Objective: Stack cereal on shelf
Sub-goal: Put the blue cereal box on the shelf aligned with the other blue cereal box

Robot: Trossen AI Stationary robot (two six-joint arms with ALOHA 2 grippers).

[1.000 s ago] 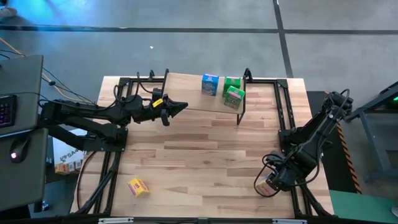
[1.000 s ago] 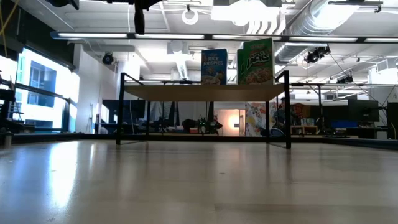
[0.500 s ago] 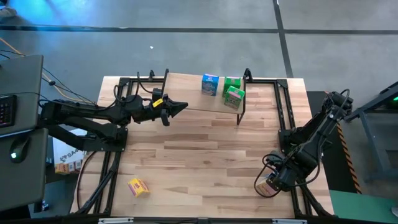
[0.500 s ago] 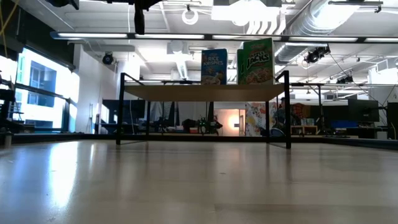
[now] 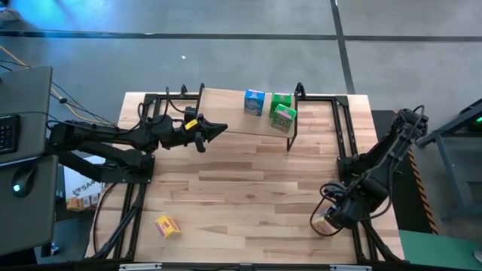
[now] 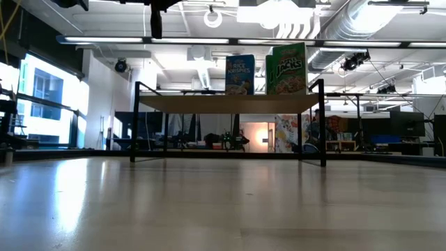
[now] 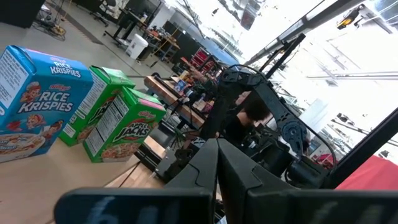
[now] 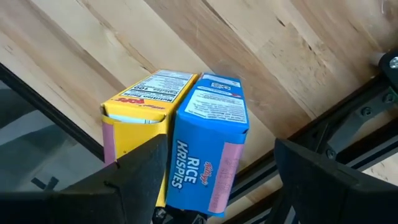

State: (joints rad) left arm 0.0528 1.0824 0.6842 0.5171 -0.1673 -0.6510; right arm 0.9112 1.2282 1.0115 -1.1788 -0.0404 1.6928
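Observation:
The shelf (image 5: 248, 113) stands at the table's far side. On its plank a blue cereal box (image 5: 254, 102) and two green ones (image 5: 283, 117) stand upright; they also show in the low view (image 6: 240, 74) and the left wrist view (image 7: 34, 106). My left gripper (image 5: 218, 129) is shut and empty, in the air at the shelf's left end. My right gripper (image 8: 217, 186) is open at the table's near right corner. Below its fingers is a blue box (image 8: 208, 143), which stands beside a yellow box (image 8: 140, 112). Another yellow box (image 5: 167, 226) lies at the near left.
Black frame rails (image 5: 350, 150) run along the table's left and right sides; one passes right beside the two boxes under my right gripper (image 8: 348, 118). The wooden table top (image 5: 241, 188) lies bare between the shelf and the near edge.

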